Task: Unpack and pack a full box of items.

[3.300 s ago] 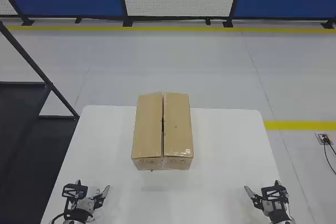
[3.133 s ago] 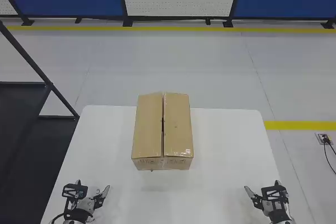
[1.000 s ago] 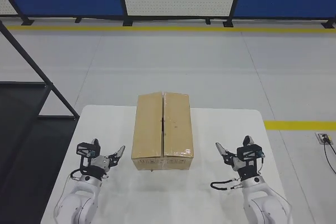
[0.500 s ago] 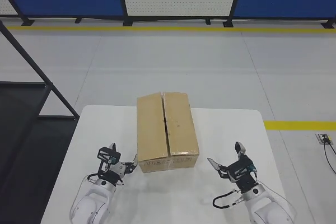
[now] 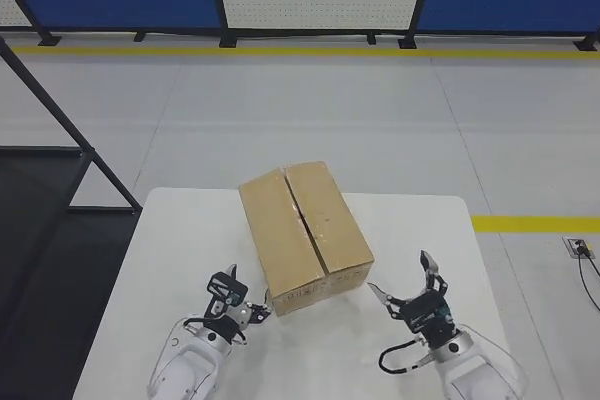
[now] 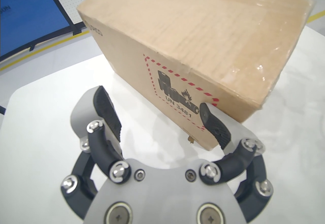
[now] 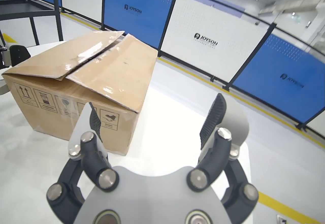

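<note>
A closed brown cardboard box (image 5: 305, 235) lies skewed on the white table (image 5: 410, 230), its top flaps meeting along a taped seam. My left gripper (image 5: 244, 297) is open at the box's near left corner; in the left wrist view one of its fingertips (image 6: 212, 123) touches the long side of the box (image 6: 193, 39), and the left gripper (image 6: 155, 110) holds nothing. My right gripper (image 5: 405, 285) is open just off the near right corner. From the right wrist view, the box (image 7: 83, 75) lies ahead of the open right gripper (image 7: 155, 118), its flaps slightly lifted.
The table's near edge runs under both arms. A dark metal rack (image 5: 30, 200) stands to the left of the table. Blue and white panels (image 7: 213, 39) fence the floor behind.
Both arms have come forward from the table's near edge to the box. The box has turned, its near end swinging to the right.
</note>
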Tool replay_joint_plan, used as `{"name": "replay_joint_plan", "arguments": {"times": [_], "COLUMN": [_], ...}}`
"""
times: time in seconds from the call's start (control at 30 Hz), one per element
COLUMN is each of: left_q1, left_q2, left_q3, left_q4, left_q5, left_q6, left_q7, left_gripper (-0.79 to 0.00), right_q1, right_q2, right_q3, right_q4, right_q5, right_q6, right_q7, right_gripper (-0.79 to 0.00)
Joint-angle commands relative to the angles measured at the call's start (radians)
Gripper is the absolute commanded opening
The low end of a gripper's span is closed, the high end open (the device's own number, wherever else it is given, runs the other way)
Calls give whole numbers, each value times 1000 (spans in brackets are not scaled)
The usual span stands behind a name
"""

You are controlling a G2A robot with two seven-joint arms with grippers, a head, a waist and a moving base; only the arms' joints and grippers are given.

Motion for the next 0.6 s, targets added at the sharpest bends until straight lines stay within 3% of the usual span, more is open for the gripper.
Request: {"name": "replay_joint_plan", "arguments": {"times": [0.0,0.17,0.3,0.37,0.4,0.43,0.47,0.57], "left_q1": [-4,2,38,59,69,76,80,94], "left_q2": [-3,-6,-1,3,3,3,5,8], "left_q3": [11,6,-93,-143,-160,-182,-207,-258], "left_q4": [-2,-21,-52,-47,-42,-39,-37,-28], "left_q5": [4,-40,-157,-116,-136,-166,-183,-213], "left_q6": [1,-15,16,85,92,91,97,102], "left_q7": [1,9,44,108,122,127,134,141], "left_gripper": [0,0,0,0,0,0,0,0], "right_q1": [7,50,101,125,137,148,156,174], "right_q2": [1,-4,-10,-14,-16,-18,-20,-24], "right_q3": [-19,-71,-121,-142,-150,-157,-165,-175], "right_q4": [-5,3,24,39,49,56,61,77], "right_q5": [-104,-274,-385,-422,-444,-458,-459,-466], "right_q6": [20,78,82,92,93,100,101,94], "right_q7": [-7,39,85,108,124,135,139,137], "right_gripper": [0,0,0,-182,-252,-268,-369,-440]}}
